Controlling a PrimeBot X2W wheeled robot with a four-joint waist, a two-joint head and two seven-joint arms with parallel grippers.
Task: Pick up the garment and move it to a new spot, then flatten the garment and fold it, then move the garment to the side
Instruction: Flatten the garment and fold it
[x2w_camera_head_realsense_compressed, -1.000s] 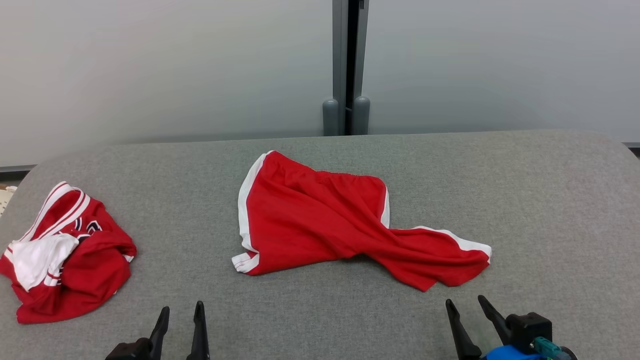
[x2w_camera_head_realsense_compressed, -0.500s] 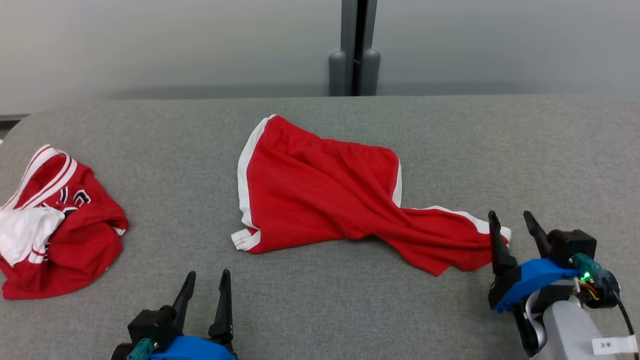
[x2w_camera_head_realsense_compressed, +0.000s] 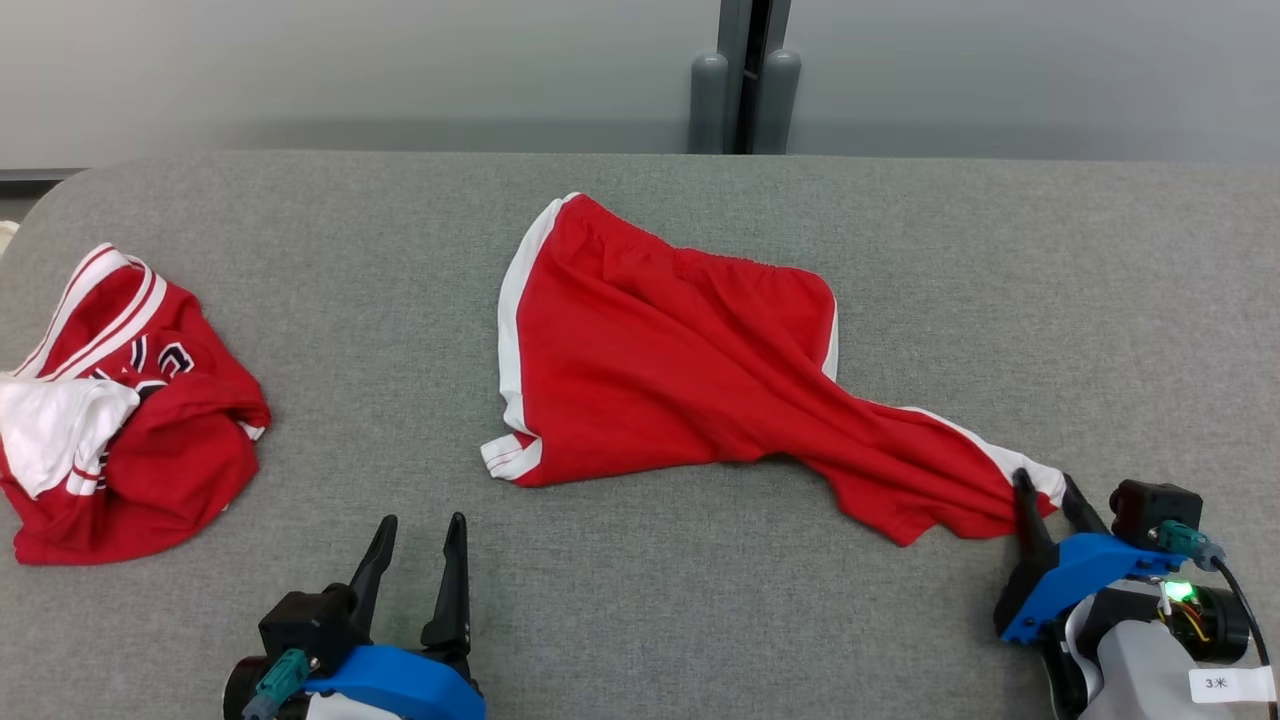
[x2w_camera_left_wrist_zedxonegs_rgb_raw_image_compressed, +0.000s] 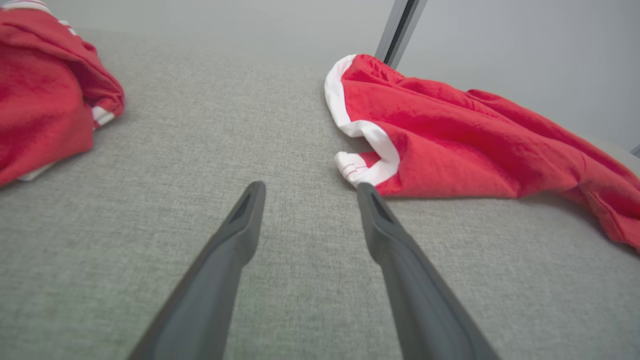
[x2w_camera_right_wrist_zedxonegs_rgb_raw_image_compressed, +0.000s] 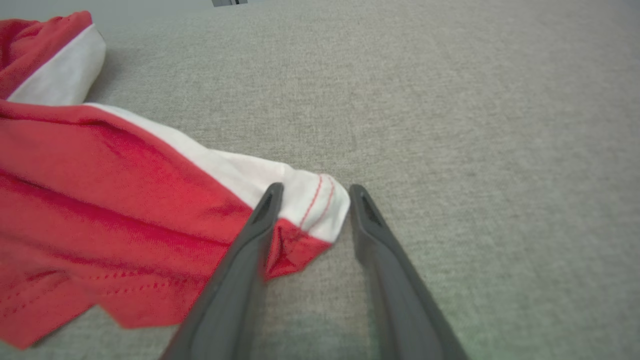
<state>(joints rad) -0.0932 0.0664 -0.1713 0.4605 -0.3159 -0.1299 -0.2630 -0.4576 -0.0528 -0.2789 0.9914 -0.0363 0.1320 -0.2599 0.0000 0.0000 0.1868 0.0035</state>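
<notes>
The pick-up step is judged to be in hand. The red shorts (x2w_camera_head_realsense_compressed: 680, 370) are spread, rumpled, across the middle of the grey bench (x2w_camera_head_realsense_compressed: 900, 250), with one leg drawn out toward the near right corner. That leg's white hem corner (x2w_camera_right_wrist_zedxonegs_rgb_raw_image_compressed: 312, 207) is straddled by the right claw (x2w_camera_head_realsense_compressed: 1045, 483) — its jaws stand apart on either side of the cloth, and no pinch is made yet. The left claw (x2w_camera_head_realsense_compressed: 423, 522) is held wide open and empty by the near edge, just short of the other leg's hem. A crumpled red jersey (x2w_camera_head_realsense_compressed: 130, 420) is seen by the left edge, well apart. Next, a firm closing on the hem is called for — enough cloth must be taken in that the corner is not lost in lifting.
</notes>
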